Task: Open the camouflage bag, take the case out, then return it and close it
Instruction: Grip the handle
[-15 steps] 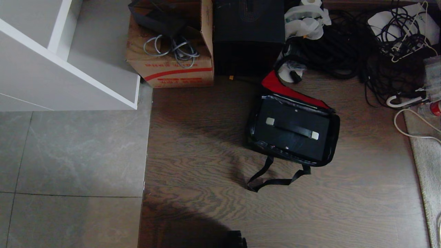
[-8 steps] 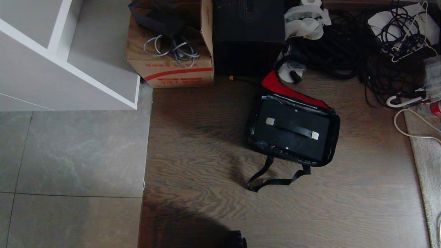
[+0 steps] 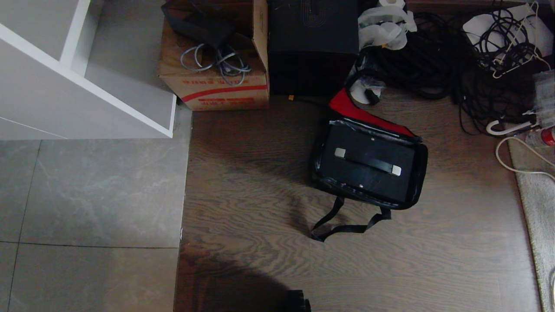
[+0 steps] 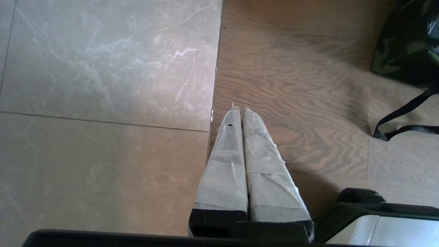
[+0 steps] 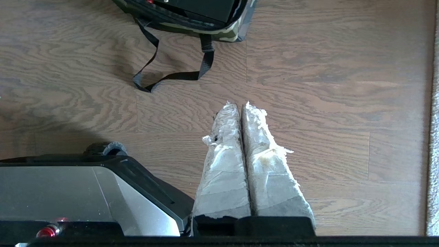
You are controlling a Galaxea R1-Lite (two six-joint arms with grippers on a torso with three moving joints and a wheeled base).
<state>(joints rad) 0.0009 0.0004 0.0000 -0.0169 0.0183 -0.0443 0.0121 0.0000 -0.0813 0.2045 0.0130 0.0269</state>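
Bag (image 3: pixel 417 173) stood on the wood floor (image 3: pixel 251 182), lid thrown back so the red inner panel (image 3: pixel 353 112) faced up on the far side. Walls: green-black-tan camouflage with black trim, best seen from the wrist views. Black strap (image 3: pixel 342 221) trailed loose on the floor from the near wall, in a flattened loop.

Case (image 3: pixel 368 173) sat inside the bag, filling the opening. Black, rectangular, flat top. Flat black handle (image 3: pixel 367 161) ran along the top between two pale metal end mounts.

Left gripper (image 4: pixel 239 111): tape-wrapped fingers pressed together, nothing between them. It hung over the seam where wood meets grey tile (image 4: pixel 103 85). Bag corner and strap end lay well off to one side of it, beyond the tips.

Right gripper (image 5: pixel 239 105): tape-wrapped fingers also pressed together, empty, hanging over bare wood. Bag lay ahead of the tips and apart from them, strap loop nearer than the bag. Neither gripper touched bag, strap or case.

Carton (image 3: pixel 212 56) and a tall black box (image 3: pixel 313 43) stood beyond the bag.
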